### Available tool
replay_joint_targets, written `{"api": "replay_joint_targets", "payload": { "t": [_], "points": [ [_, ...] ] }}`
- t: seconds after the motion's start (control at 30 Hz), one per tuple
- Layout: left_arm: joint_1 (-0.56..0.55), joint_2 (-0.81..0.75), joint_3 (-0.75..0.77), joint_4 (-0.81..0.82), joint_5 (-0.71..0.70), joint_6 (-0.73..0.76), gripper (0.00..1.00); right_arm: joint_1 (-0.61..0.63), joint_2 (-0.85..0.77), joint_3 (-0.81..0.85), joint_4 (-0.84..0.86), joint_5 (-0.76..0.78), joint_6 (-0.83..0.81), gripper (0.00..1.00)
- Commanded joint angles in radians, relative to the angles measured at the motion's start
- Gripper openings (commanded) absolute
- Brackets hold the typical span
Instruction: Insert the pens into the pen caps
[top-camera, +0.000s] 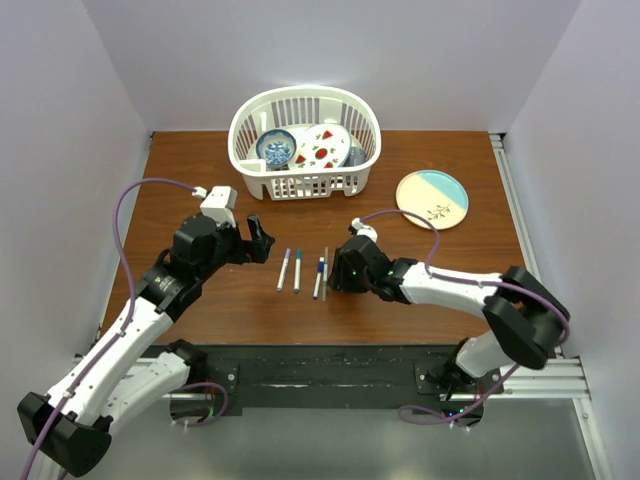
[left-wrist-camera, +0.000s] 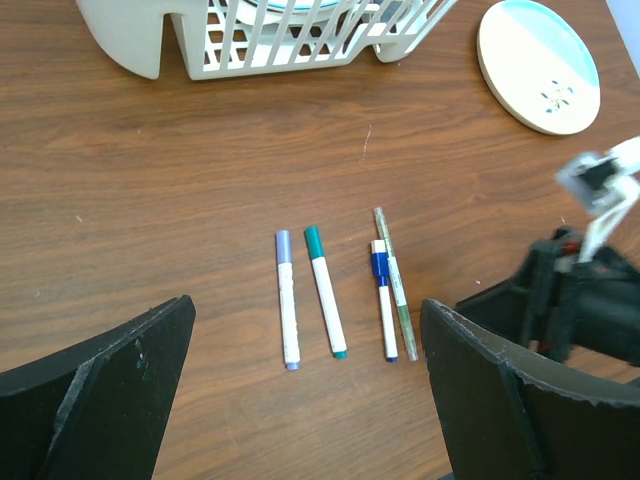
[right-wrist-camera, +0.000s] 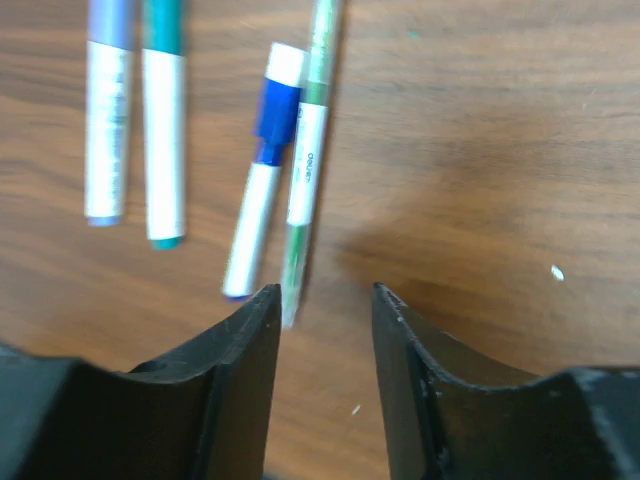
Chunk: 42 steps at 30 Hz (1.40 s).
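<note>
Four pens (left-wrist-camera: 287, 300) before the basket (top-camera: 305, 186).
We find left tool (top-camera: 258, 238) and right tool (right-wrist-camera: 327, 295) spread, empty; only overhead shows the basket's blue bowl (top-camera: 275, 148).

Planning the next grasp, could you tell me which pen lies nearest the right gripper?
The thin green pen, ending just before the right gripper; the other three are thicker and white-barrelled.

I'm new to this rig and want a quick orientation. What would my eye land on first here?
Four pens lie side by side in a neat row mid-table, between the left gripper and the right gripper, both open and empty. Behind them a white basket holds patterned dishes. A round blue-and-cream plate lies alone toward the back on the right of the top view.
</note>
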Motion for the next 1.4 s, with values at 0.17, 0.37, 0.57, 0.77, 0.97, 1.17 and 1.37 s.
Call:
{"api": "replay_joint_targets", "payload": {
  "t": [0.17, 0.37, 0.57, 0.77, 0.97, 1.17, 1.37],
  "points": [
    [0.013, -0.071, -0.035, 0.071, 0.127, 0.043, 1.0, -0.002, -0.396, -0.047, -0.031, -0.059, -0.17, 0.91],
    [0.013, -0.143, -0.059, 0.163, 0.299, 0.045, 1.0, -0.002, -0.707, -0.055, -0.157, -0.006, -0.21, 0.99],
    [0.015, -0.237, -0.105, 0.257, 0.382, 0.036, 1.0, -0.002, -0.915, -0.048, -0.268, 0.108, -0.211, 0.99],
    [0.016, -0.274, -0.124, 0.288, 0.382, 0.034, 1.0, -0.002, -0.963, -0.012, -0.331, 0.171, -0.194, 0.99],
    [0.027, -0.265, -0.125, 0.298, 0.404, 0.033, 1.0, -0.002, -0.941, 0.013, -0.333, 0.177, -0.203, 0.99],
    [0.036, -0.252, -0.124, 0.298, 0.424, 0.027, 1.0, -0.002, -0.909, 0.013, -0.322, 0.18, -0.201, 0.99],
    [0.042, -0.254, -0.125, 0.303, 0.428, 0.027, 1.0, -0.002, -0.908, 0.011, -0.315, 0.182, -0.201, 0.99]
  ]
}}
